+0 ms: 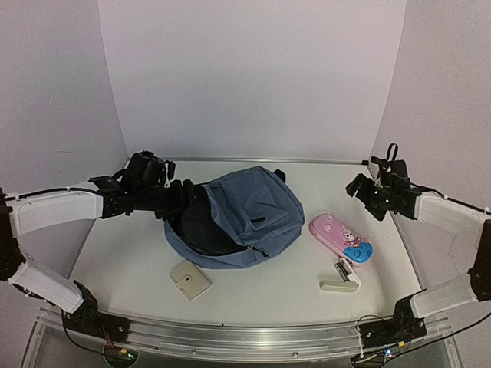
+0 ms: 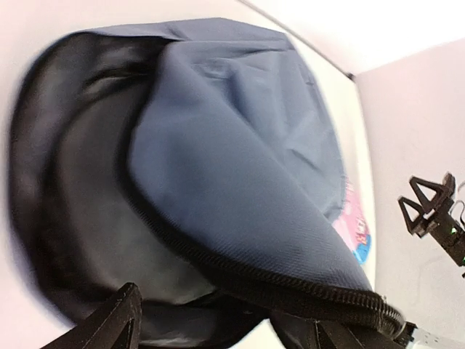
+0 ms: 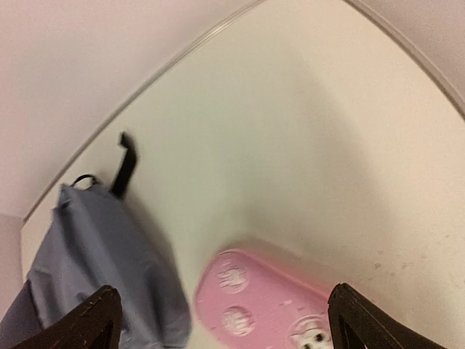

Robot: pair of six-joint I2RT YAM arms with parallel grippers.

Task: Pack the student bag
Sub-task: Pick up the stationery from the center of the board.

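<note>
Worktop (image 1: 123, 253): pale, with walls on the left, far and right edges; my two bases stand at the near edge.

My left gripper (image 1: 193, 198): reaches in from the left edge, level with the middle of the worktop, right at the mouth of the student bag. My fingers (image 2: 109, 327) are spread wide. In my wrist view the flap's black zip edge runs down across the gap to the finger on the other side. I cannot tell whether that finger touches the zip.

Student bag (image 1: 253, 207): slate-blue, lying flat at the middle of the worktop, a little left of centre. Its mouth gapes towards the left edge and shows black lining (image 2: 80, 182). The front pocket faces up, with a short black zip. I can read no brand or label on the fabric.

Beige pouch (image 1: 189, 280): small, squarish and flat, near the near edge, just beside the bag's near-left curve and not touching it.

Pink case (image 1: 341, 238): oblong with rounded ends, right of the bag and near it, with a gap between them. It lies slanted, and its blue end points to the near-right corner. It carries a cartoon print; any writing is too small to read.

Cream item (image 1: 340, 282): small and bar-shaped, just nearward of the pink case's blue end. I cannot tell what it is.

My right gripper (image 1: 355, 186): raised near the far-right corner, well apart from the bag. Its fingers (image 3: 94, 320) stand wide apart with nothing between them, and the pink case lies below.
</note>
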